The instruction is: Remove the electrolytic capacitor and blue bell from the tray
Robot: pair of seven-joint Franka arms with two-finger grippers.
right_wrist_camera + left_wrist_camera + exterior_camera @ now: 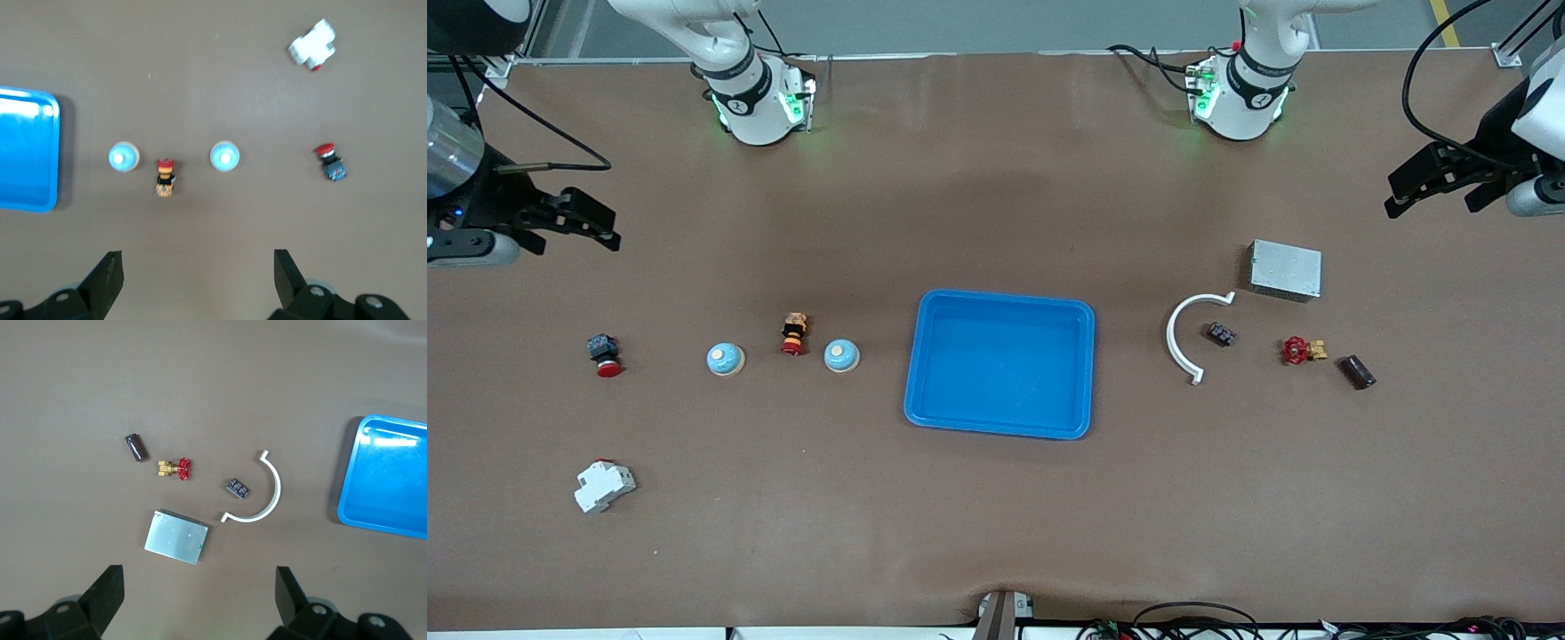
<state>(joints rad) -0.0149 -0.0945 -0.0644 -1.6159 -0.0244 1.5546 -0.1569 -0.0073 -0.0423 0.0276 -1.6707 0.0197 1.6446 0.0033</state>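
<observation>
1. While both arms wait high at the two ends, the brown desk (996, 533) carries every part flat on its surface.
2. A blue rectangular plastic tray (1085, 373) sits in the middle of the desk, with nothing in it.
3. The left end effector (1427, 182) hovers over the left arm's end of the desk with its black fingers (107, 593) spread wide, released and gripping nothing.
4. The right end effector (578, 222) hovers over the right arm's end, likewise released, fingers (107, 280) wide apart.
5. A flat silver metal box (1285, 269) lies toward the left arm's end, farther from the front camera than the small parts there.
6. A white curved plastic clip (1183, 342) lies between the tray and those small parts.
7. A white plastic circuit breaker (604, 485) lies near the right arm's end, nearest the front camera.
8. Two round pale-blue bells (726, 359) (841, 356) lie between the tray and the right arm's end, an orange-and-black switch with a red cap (792, 333) between them.
9. A dark brown cylindrical capacitor (1357, 372) lies on its side near the left arm's end, beside a red-handled brass valve (1303, 349).
10. A black push button with a red head (604, 354) and a small black block (1221, 334) lie apart.
</observation>
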